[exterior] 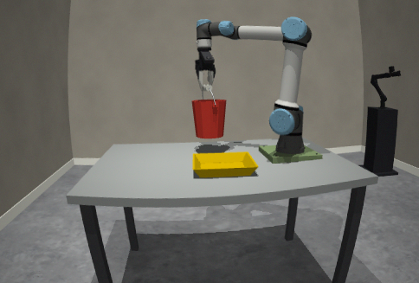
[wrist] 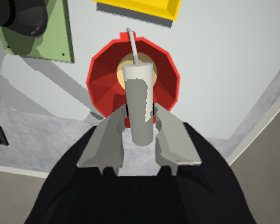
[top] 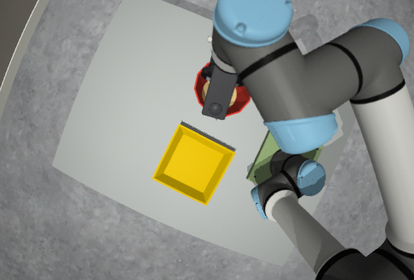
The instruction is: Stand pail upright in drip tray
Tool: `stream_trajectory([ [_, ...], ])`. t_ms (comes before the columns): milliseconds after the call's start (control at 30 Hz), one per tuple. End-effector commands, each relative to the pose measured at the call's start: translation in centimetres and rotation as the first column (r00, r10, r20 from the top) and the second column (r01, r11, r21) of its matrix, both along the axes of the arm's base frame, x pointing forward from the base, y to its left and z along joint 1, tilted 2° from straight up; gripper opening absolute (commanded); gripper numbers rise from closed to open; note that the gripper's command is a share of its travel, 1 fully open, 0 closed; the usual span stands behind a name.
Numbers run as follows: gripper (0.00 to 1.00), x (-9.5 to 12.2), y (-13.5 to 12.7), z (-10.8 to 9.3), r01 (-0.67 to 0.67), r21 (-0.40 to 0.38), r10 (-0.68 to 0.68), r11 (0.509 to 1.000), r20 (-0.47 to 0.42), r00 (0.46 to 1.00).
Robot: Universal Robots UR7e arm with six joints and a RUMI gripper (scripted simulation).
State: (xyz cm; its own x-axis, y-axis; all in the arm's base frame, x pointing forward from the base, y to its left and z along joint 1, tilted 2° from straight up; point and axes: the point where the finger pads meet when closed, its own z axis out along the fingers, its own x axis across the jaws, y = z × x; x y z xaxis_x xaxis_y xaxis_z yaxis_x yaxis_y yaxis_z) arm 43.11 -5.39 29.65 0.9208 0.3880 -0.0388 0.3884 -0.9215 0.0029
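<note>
The red pail [exterior: 209, 118] hangs upright in the air from its white handle, well above the table. My gripper [exterior: 206, 84] is shut on the pail's handle grip [wrist: 140, 102], a pale cylinder between my fingers in the wrist view. The pail [wrist: 133, 77] shows below my fingers there, and its rim [top: 222, 92] peeks out under my wrist in the overhead view. The yellow drip tray [top: 194, 163] lies on the table, empty, to the front of the pail; it also shows in the side view [exterior: 225, 164]. The pail is behind the tray, not over it.
The arm's green base plate [exterior: 290, 153] sits at the table's right rear, next to the tray. A black stand with a small arm [exterior: 382, 134] is on the floor at the far right.
</note>
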Motion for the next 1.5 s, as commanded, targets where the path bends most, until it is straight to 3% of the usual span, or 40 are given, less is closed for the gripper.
stream_trajectory([
  [0,0.00,-0.1,0.3,0.1,0.000,-0.001,0.000,1.000,0.002,1.000],
  [1033,0.00,-1.4,5.1,0.0,0.000,-0.001,0.000,1.000,0.002,1.000],
  [1467,0.00,-2.4,8.6,0.0,0.000,-0.001,0.000,1.000,0.002,1.000],
])
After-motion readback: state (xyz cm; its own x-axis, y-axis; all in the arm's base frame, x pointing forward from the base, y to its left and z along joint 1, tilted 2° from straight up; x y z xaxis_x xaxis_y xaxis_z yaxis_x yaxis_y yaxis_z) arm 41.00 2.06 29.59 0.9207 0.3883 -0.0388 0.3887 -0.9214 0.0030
